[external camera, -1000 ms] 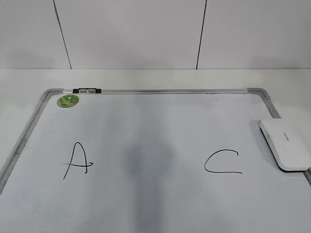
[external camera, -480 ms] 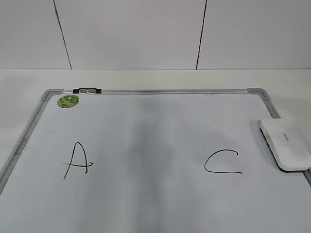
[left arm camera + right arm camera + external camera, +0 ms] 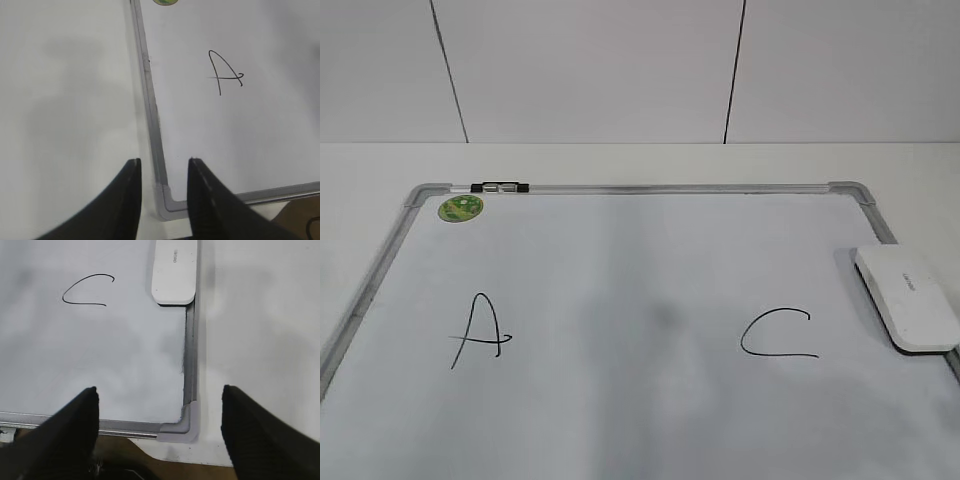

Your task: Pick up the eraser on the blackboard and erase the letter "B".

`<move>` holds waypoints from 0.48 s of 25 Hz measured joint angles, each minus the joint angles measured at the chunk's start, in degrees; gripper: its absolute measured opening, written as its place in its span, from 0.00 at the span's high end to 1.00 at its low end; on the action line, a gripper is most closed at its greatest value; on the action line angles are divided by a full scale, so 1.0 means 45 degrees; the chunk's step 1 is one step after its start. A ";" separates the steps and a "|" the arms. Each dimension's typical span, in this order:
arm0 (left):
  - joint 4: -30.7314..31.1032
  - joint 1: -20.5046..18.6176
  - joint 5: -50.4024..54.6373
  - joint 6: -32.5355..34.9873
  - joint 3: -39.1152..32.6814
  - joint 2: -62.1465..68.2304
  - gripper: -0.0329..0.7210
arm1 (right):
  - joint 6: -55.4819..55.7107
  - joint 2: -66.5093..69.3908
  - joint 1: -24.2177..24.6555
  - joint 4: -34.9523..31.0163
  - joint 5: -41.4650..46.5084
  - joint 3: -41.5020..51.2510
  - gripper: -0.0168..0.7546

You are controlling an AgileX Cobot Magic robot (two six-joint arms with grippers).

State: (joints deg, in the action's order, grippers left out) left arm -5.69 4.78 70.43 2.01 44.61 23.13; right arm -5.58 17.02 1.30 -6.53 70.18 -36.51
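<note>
The blackboard (image 3: 670,187) lies flat on the table, a white board in a grey frame. It bears a black "A" (image 3: 477,332) on the left and a black "C" (image 3: 778,335) on the right. No letter "B" shows; between them is bare board with a faint grey shadow (image 3: 665,315). The white eraser (image 3: 908,298) lies on the board's right edge, also in the right wrist view (image 3: 174,270). My left gripper (image 3: 163,165) is open and empty above the board's near left corner. My right gripper (image 3: 159,392) is wide open and empty above the near right corner. Neither shows in the exterior view.
A round green sticker (image 3: 460,208) sits at the board's far left corner beside a small black clip (image 3: 500,186). White table surrounds the board; a tiled wall stands behind. The table's front edge (image 3: 200,460) runs just below the board's near frame (image 3: 191,355).
A soft grey shadow still runs down the middle of the board. The eraser and letters have not moved.
</note>
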 joint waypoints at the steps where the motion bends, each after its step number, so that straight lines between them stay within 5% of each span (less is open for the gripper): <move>1: -0.0084 0.0000 -0.0023 0.0000 -0.0343 -0.0528 0.64 | 0.0000 -0.0411 0.0000 0.0000 0.0000 0.0187 0.22; 12: -0.0368 0.0000 -0.0023 0.0020 -0.2625 -0.4979 0.64 | -0.0237 -0.3755 0.0000 0.0187 -0.0212 0.1466 0.22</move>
State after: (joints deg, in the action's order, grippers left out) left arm -7.35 4.78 70.32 2.10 32.79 0.72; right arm -6.64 0.12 1.30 -5.69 69.22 -29.91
